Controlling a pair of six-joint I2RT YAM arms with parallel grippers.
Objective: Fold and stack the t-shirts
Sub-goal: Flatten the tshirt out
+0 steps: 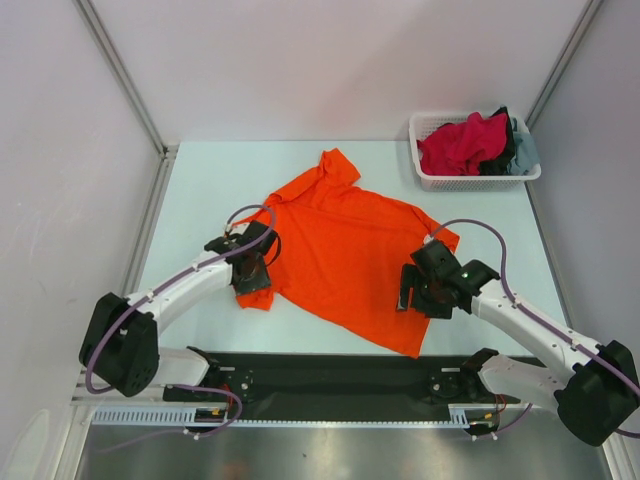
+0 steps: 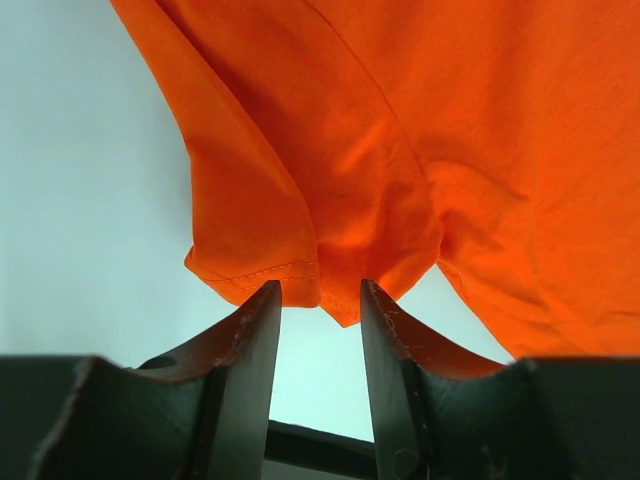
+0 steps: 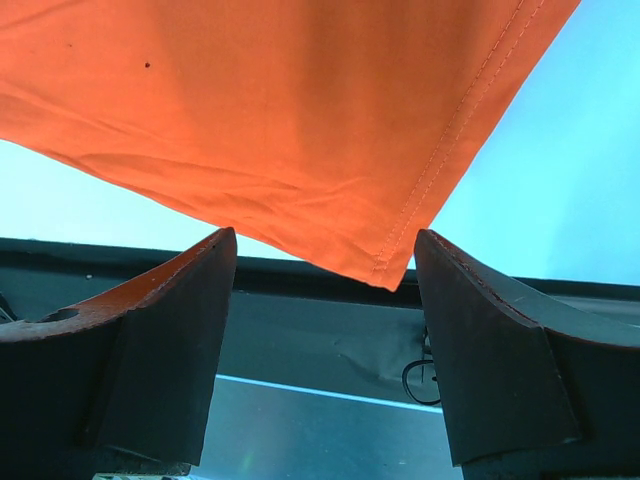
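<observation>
A bright orange t-shirt (image 1: 350, 240) lies spread on the pale table, with one sleeve pointing to the far side. My left gripper (image 1: 250, 275) is at its near-left corner. In the left wrist view a bunched hem corner of the orange cloth (image 2: 400, 130) hangs right at the tips of the left gripper (image 2: 320, 290), whose jaws stand narrowly apart without pinching it. My right gripper (image 1: 415, 295) hovers over the shirt's right side. Its jaws (image 3: 325, 235) are wide open, and the stitched hem corner (image 3: 280, 100) lies just beyond them.
A white mesh basket (image 1: 470, 183) at the back right holds a crimson-pink shirt (image 1: 460, 145), a black one (image 1: 505, 140) and a grey-blue one (image 1: 523, 155). A black mounting strip (image 1: 340, 380) runs along the near edge. Metal frame posts flank the table (image 1: 200, 190).
</observation>
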